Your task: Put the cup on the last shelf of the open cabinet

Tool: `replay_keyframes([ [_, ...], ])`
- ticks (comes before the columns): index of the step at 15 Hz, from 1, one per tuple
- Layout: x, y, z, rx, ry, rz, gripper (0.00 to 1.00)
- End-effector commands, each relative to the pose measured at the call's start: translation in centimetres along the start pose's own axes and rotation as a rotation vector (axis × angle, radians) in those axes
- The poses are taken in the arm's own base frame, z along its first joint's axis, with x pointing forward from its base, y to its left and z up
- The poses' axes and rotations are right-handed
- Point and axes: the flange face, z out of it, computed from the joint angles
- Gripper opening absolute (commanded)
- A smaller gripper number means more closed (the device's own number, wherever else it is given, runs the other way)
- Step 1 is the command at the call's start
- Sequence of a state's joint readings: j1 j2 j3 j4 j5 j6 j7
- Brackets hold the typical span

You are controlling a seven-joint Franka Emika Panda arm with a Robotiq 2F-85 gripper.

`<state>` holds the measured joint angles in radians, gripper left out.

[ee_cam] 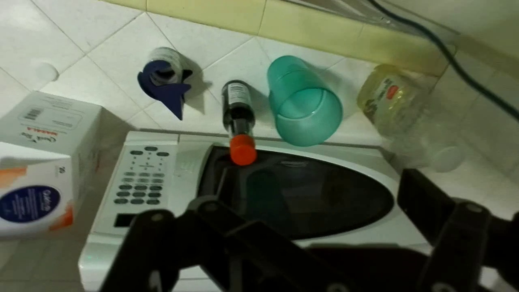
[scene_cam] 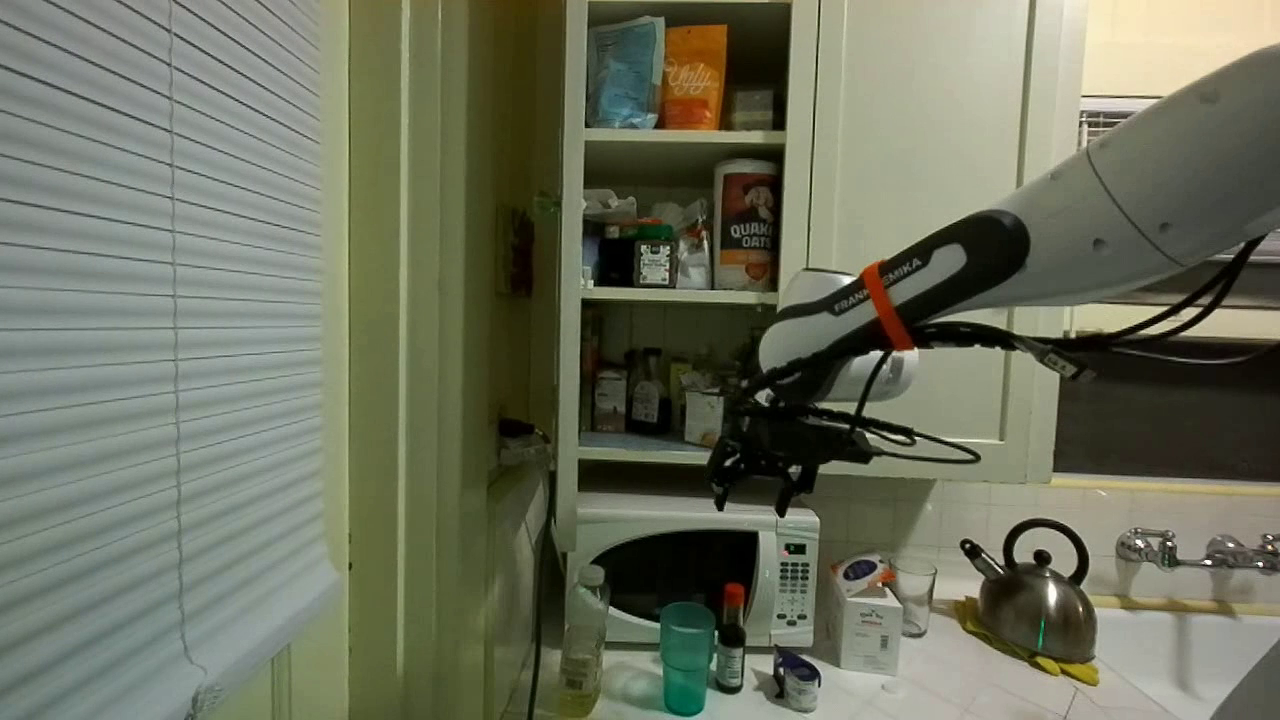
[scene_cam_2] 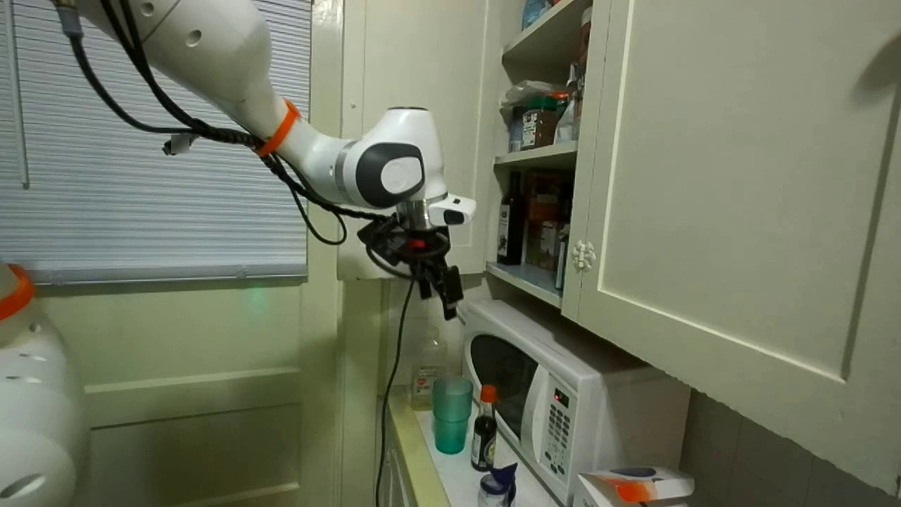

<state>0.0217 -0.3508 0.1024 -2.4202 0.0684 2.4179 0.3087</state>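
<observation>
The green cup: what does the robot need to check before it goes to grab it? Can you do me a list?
1. Cup upright: ok, it stands on the counter.
2. Fingers open: ok, they are apart and hold nothing.
3. Fingers at the cup: not ok, they hang higher up.
4. Space beside the cup: not ok, the red-capped bottle stands close and might get bumped.
5. Cabinet open: ok, you can see inside in both exterior views.
6. Room on the lowest shelf: cannot tell, dark bottles stand there and the arm hides part of that level.
</observation>
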Motion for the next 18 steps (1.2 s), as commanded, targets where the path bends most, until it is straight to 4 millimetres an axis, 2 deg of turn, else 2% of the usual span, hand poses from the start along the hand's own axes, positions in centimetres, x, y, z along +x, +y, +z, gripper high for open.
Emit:
replay_keyframes([
  [1, -0.2, 1.4, 1.7, -0.012, -0.010, 0.051, 1.00],
  [2, -0.7, 2.4, 3.4, -0.023, -0.025, 0.086, 1.00],
  [4, -1.0, 2.9, 5.1, -0.031, -0.042, 0.113, 1.00],
  [8, -1.0, 2.6, 5.0, -0.029, -0.038, 0.122, 1.00],
  [10, -0.6, 2.9, 6.1, 0.064, -0.026, 0.228, 1.00],
  [13, 0.0, 3.0, 8.5, 0.172, -0.038, 0.335, 1.00],
  [15, -0.1, 3.1, 10.9, 0.208, -0.053, 0.397, 1.00],
  [18, -0.6, 3.9, 14.3, 0.192, -0.072, 0.451, 1.00],
])
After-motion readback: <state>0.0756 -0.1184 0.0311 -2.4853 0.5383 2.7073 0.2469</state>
